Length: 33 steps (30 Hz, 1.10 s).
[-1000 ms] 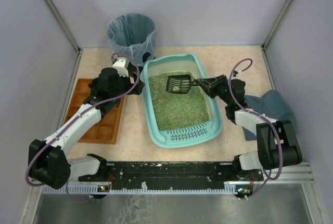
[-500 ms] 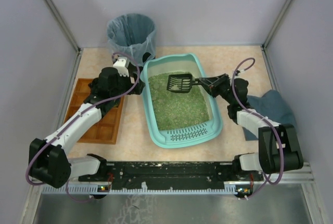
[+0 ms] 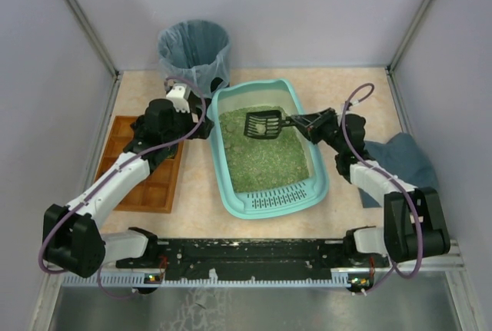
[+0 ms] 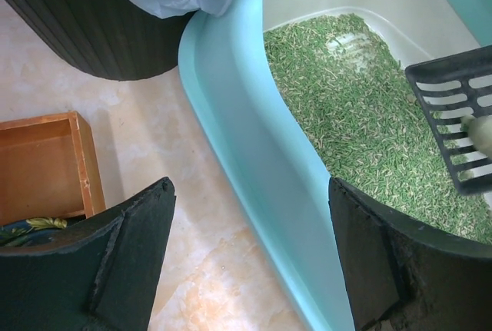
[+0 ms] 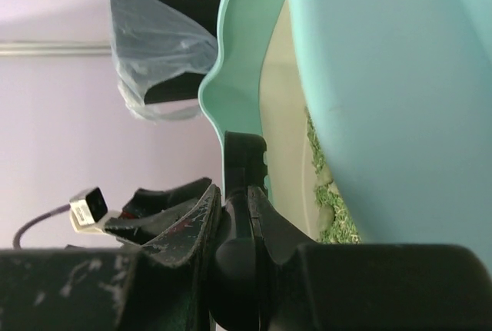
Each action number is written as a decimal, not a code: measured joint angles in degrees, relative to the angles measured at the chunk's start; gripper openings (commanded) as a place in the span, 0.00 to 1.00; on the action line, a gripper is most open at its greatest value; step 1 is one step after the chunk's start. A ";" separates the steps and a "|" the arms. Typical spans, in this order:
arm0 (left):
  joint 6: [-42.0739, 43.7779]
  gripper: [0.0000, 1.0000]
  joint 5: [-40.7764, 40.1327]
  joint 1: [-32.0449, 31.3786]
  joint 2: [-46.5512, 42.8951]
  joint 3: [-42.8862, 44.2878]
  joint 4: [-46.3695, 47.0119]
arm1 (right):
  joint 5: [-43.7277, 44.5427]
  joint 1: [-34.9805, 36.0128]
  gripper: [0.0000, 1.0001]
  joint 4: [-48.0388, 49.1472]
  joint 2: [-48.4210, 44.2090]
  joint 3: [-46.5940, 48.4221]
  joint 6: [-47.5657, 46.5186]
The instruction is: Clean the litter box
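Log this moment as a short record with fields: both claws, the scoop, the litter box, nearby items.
Left claw: open, beside the litter box at its left rim
Right claw: shut on the scoop handle
Scoop: over the litter, a pale clump on it
Litter box: holds green litter, grate lip at the near end
Nearby: lined bin beyond, wooden tray left, cloth right

No lettering, label, brand, number or sign can be read on the litter box (image 3: 273,201), the bin (image 3: 175,57), the wooden tray (image 3: 156,186) or anything else in view.
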 measured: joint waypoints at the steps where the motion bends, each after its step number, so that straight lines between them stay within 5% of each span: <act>1: -0.11 0.87 -0.04 0.11 0.00 0.00 -0.04 | -0.44 0.04 0.00 0.04 -0.22 -0.20 0.33; 13: -3.67 0.86 1.66 8.02 -0.66 0.00 0.42 | -0.20 -0.55 0.00 -0.09 -0.96 1.14 0.94; 33: -4.52 0.89 1.42 8.37 -2.91 -0.92 0.50 | -0.52 2.21 0.00 -8.24 -0.02 9.84 -0.33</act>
